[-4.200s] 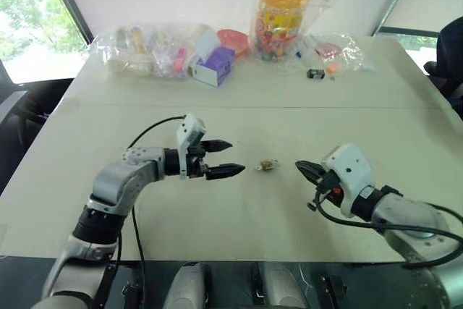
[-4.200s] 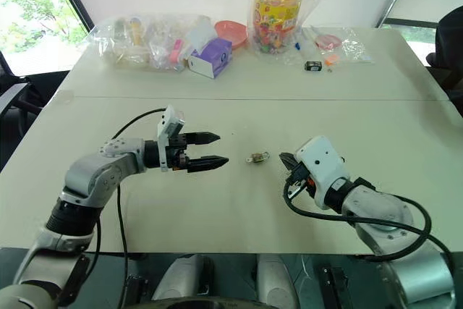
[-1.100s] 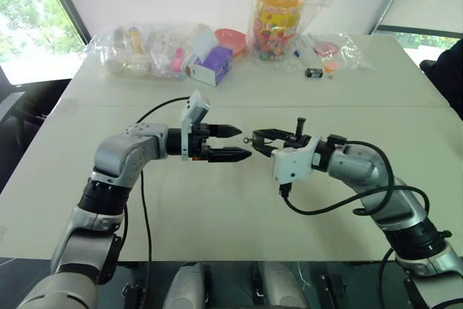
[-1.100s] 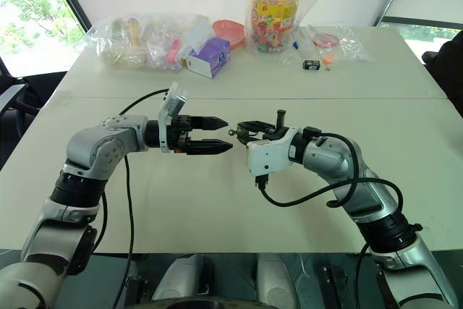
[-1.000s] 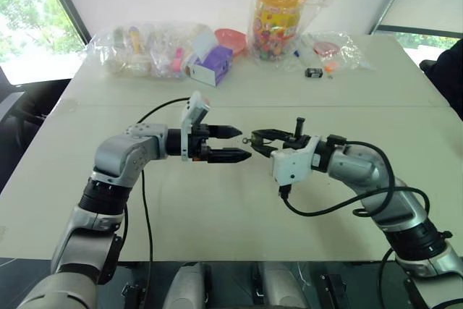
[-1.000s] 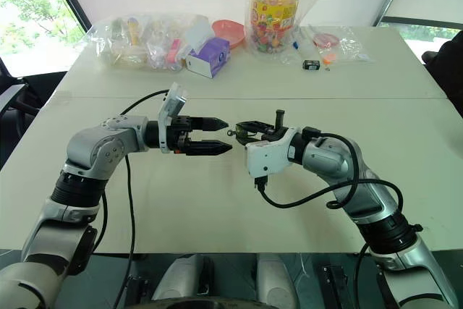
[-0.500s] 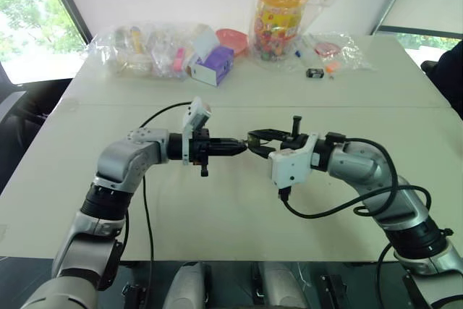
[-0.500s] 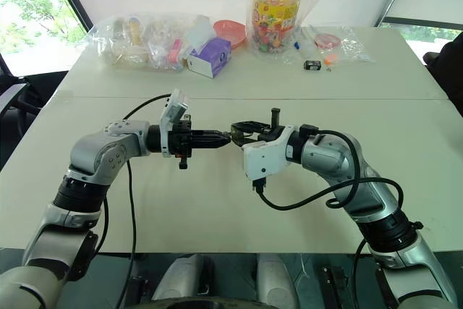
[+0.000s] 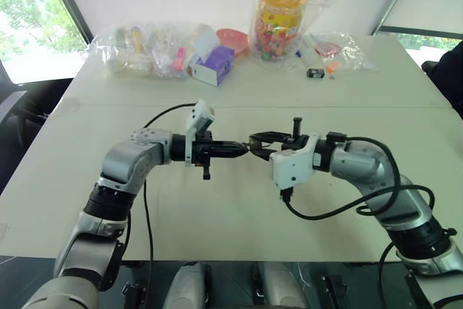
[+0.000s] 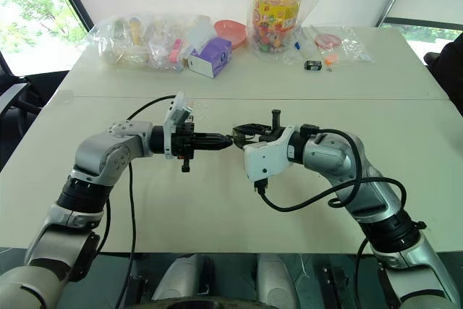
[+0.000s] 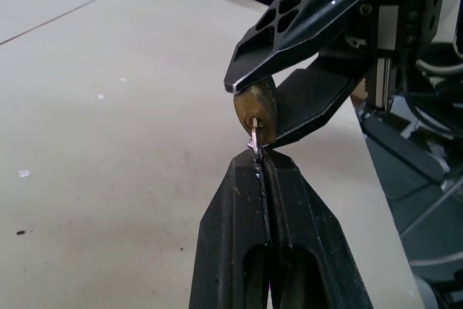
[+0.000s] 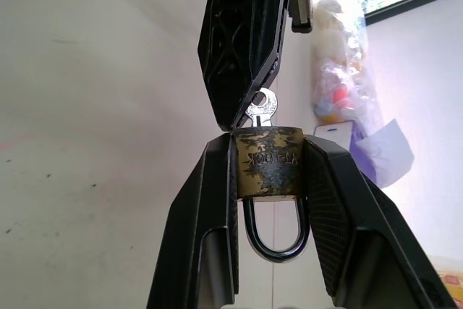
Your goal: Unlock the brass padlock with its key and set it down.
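Note:
The brass padlock (image 12: 269, 164) hangs above the table with my right gripper (image 12: 269, 146) shut on its body. Its silvery shackle (image 12: 273, 240) points back between the fingers. The key (image 12: 262, 106) sticks out of the keyhole on the lock's end, and my left gripper (image 11: 259, 161) is shut on the key's flat head. In the head views the two grippers meet tip to tip over the middle of the table, the left gripper (image 9: 241, 149) coming from the left and the right gripper (image 9: 253, 139) from the right.
Along the far edge of the table (image 9: 239, 215) lie clear bags of small items (image 9: 145, 52), a purple box (image 9: 213, 65), a jar of sweets (image 9: 281, 12) and a small black box (image 9: 315, 73). A seam (image 9: 362, 106) crosses the tabletop.
My left gripper has gone from open to shut, closing on the key in the lock. The right gripper has picked up the padlock and now holds it above the table.

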Controlling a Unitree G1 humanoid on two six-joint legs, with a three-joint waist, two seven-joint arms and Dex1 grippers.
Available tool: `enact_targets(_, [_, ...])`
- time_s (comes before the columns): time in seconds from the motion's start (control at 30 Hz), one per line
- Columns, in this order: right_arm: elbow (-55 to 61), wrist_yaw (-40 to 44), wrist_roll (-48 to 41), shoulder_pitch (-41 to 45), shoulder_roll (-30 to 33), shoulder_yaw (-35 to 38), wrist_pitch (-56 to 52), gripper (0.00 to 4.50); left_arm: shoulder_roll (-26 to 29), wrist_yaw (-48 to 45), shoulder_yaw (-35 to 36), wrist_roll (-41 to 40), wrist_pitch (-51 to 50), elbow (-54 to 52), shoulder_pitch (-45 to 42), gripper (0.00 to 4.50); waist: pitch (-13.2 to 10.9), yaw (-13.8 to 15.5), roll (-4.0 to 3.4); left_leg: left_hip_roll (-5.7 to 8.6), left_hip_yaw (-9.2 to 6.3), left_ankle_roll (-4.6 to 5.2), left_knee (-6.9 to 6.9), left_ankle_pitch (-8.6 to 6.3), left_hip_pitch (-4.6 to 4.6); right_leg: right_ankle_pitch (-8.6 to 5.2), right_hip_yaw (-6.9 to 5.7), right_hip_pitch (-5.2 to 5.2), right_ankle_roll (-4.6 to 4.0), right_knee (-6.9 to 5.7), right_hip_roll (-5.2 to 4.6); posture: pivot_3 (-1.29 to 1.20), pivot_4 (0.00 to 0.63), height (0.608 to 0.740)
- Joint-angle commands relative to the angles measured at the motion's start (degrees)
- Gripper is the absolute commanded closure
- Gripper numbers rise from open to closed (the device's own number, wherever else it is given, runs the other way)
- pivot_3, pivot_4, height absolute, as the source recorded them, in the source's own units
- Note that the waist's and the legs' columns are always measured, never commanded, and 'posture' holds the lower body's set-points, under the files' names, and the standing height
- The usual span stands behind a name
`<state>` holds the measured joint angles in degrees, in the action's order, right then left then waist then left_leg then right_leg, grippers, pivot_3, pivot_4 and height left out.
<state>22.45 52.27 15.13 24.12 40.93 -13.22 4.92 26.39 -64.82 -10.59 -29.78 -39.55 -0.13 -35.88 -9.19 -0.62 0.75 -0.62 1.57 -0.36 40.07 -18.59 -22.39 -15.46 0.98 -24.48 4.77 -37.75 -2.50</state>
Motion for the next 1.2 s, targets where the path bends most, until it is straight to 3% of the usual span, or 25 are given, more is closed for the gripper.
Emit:
enact_targets(0.03, [2.7,2.8,-1.5,0.0,0.6,-1.6,-1.0,3.76,0.2,-2.1,-0.8,1.6,4.9,-1.6,-1.3,4.48,0.0,0.0,0.00,0.00,0.00,0.00,0.00,0.00,0.00,0.00,0.00,0.00,0.00,0.00,0.01,0.00,0.150,0.735])
enact_targets(0.4, [2.7,13.1,-5.2,2.7,1.4,-6.1,-6.7,3.76,-1.1,-4.0,-8.0,20.2,41.7,3.9,0.0,4.48,0.0,0.1,0.00,0.01,0.02,0.00,0.00,0.00,0.01,0.00,-0.02,0.00,0.00,0.01,0.02,0.00,0.150,0.735])
enact_targets(0.47, [2.2,13.3,-4.9,3.2,1.1,-6.1,-7.1,3.76,-1.4,-4.3,-8.0,20.7,44.4,4.6,-0.2,4.48,0.0,0.1,0.00,0.01,0.02,0.00,0.00,0.00,0.00,0.00,-0.03,0.00,0.00,0.01,0.02,0.00,0.150,0.735])
enact_targets(0.67, [-0.2,11.2,-3.5,4.3,1.2,-4.3,-4.9,3.76,-0.9,-4.4,-4.3,10.3,21.7,-0.1,0.7,4.48,0.0,0.0,0.00,0.00,0.01,0.02,0.00,-0.01,0.01,0.00,-0.05,0.00,0.00,0.00,0.05,0.00,0.150,0.735])
enact_targets(0.8, [-2.0,7.5,-2.2,3.9,1.0,-2.8,-3.0,3.76,-0.9,-1.8,3.5,-6.9,-8.0,-1.8,-1.3,4.48,0.0,-0.1,0.00,-0.02,0.00,0.02,0.00,-0.01,0.01,0.00,-0.05,0.00,0.01,-0.04,0.05,0.00,0.150,0.735])
enact_targets(0.93, [-3.0,4.9,-2.1,2.8,0.7,-1.9,-2.9,3.76,-2.3,2.1,8.5,-14.3,-20.0,-1.5,-2.8,4.48,0.0,0.1,0.03,-0.02,-0.03,0.02,0.05,-0.01,0.01,-0.01,-0.07,0.01,0.01,-0.09,0.02,0.00,0.150,0.735])
enact_targets(1.03, [-3.7,3.0,-1.5,2.1,0.6,-1.6,-2.7,3.76,-2.8,4.6,9.9,-16.2,-23.4,-1.5,-2.6,3.57,0.0,0.0,0.02,0.03,-0.02,0.02,0.05,-0.01,0.01,-0.01,-0.03,0.01,0.01,-0.09,-0.06,0.00,0.150,0.735])
enact_targets(1.2, [-4.5,1.2,-1.2,1.4,0.6,-1.6,-3.0,3.76,-1.6,5.6,8.6,-14.4,-21.5,-2.5,-1.7,1.11,0.0,-0.1,0.02,-0.01,-0.03,-0.04,0.04,0.02,0.04,-0.01,0.00,0.00,0.01,-0.12,-0.06,0.00,0.150,0.735])
